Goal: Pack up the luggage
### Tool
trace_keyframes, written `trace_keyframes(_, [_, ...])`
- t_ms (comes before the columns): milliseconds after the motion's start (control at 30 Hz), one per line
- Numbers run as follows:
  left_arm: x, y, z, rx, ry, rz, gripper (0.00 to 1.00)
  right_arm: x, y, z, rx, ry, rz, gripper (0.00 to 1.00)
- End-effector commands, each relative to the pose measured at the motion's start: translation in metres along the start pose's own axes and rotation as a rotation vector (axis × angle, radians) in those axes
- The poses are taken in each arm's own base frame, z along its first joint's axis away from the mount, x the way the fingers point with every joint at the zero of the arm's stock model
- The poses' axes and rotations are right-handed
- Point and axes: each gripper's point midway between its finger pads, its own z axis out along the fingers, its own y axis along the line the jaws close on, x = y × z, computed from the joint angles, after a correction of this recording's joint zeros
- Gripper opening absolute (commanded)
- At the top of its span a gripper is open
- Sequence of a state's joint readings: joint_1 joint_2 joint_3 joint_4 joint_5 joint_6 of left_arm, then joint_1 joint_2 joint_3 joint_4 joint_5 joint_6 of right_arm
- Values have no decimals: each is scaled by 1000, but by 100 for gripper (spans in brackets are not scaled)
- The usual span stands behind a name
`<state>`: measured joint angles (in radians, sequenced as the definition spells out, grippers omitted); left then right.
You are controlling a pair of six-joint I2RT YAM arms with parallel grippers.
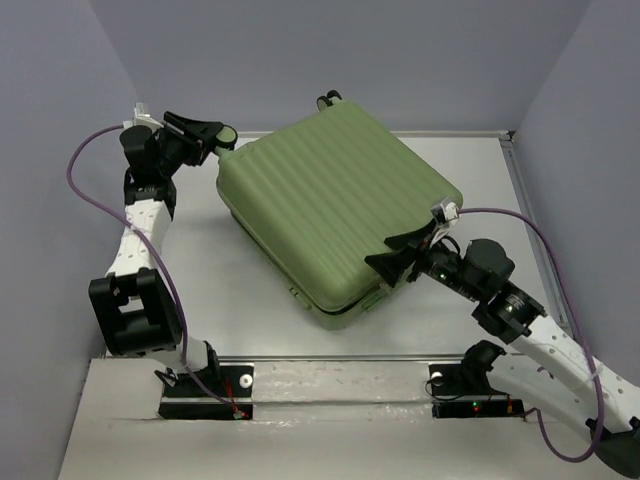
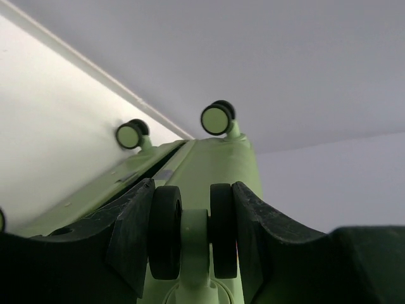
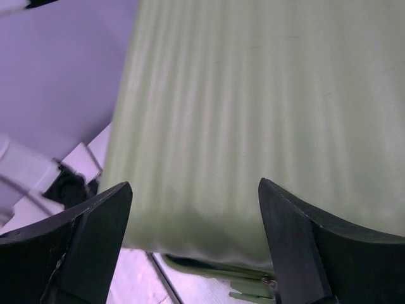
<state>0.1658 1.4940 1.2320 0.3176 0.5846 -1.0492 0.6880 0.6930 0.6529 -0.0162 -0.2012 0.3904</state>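
At the centre of the white table (image 1: 250,300), a pale sage-green ribbed hard-shell suitcase (image 1: 335,215) lies flat.
At its 10 o'clock corner the left gripper (image 2: 190,240) pinches a black twin wheel (image 2: 166,231); at 4 o'clock the right gripper (image 1: 400,255) stands spread.

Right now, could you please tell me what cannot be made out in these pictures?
Inside of the luggage: every view, hidden under its ribbed shell.
Fourth wheel: left wrist view, cut off by the left edge.
Green fitting under the shell: right wrist view, blurred, cut off by the bottom edge.
Whether the right gripper touches the shell: top view, the gripper itself covers the contact.
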Motion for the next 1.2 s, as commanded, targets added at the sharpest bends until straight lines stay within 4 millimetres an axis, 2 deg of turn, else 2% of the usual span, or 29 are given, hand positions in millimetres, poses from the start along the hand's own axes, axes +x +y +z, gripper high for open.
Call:
trace_keyframes(0, [3,-44,-15,159,-8,96,6,66,-18,-22,117,232,60,86])
trace_keyframes(33, [9,-28,-14,129,3,83,6,60,-18,-23,122,218,49,86])
trace_keyframes(167, [14,12,-9,56,12,75,6,32,-7,-23,95,165,4,86])
trace_keyframes(267, [14,23,-8,34,15,55,6,2,1,-29,89,89,-27,86])
trace_keyframes(300, [15,20,-6,45,32,31,6,-6,4,-33,91,84,-36,79])
trace_keyframes(367, [11,5,-7,74,33,5,6,-9,2,-33,110,96,-45,74])
trace_keyframes(467, [-3,-44,-17,154,7,-15,6,-9,-8,-29,164,114,-61,75])
trace_keyframes(533, [-9,-78,-30,206,-1,-30,6,-16,-10,-27,184,99,-69,78])
trace_keyframes(567, [-10,-88,-34,218,-5,-28,6,-18,-9,-26,183,98,-72,83])
trace_keyframes(667, [-16,-115,-48,237,-22,-15,6,-33,-3,-24,172,79,-89,87])
trace_keyframes(800, [-9,-124,-59,249,-6,-24,6,-37,4,-26,150,81,-79,86])
trace_keyframes(900, [4,-103,-60,227,19,-40,6,-26,4,-36,139,81,-51,81])
trace_keyframes(933, [14,-79,-57,189,34,-66,6,-28,7,-45,128,54,-45,80])
trace_keyframes(967, [19,-70,-58,179,39,-68,6,-19,3,-48,138,64,-40,77])
trace_keyframes(1000, [28,-46,-56,144,50,-82,6,-14,2,-56,141,66,-28,76])
trace_keyframes(1033, [31,-37,-55,132,54,-85,6,-17,4,-60,134,50,-22,74])
trace_keyframes(1067, [33,-25,-53,113,55,-92,6,-8,4,-63,127,74,-11,67])
trace_keyframes(1100, [34,-15,-51,103,52,-93,6,-4,5,-64,122,84,-4,64])
trace_keyframes(1133, [38,3,-48,73,58,-104,6,0,7,-68,110,94,13,61])
trace_keyframes(1167, [38,11,-46,58,54,-104,6,6,6,-69,112,108,20,51])
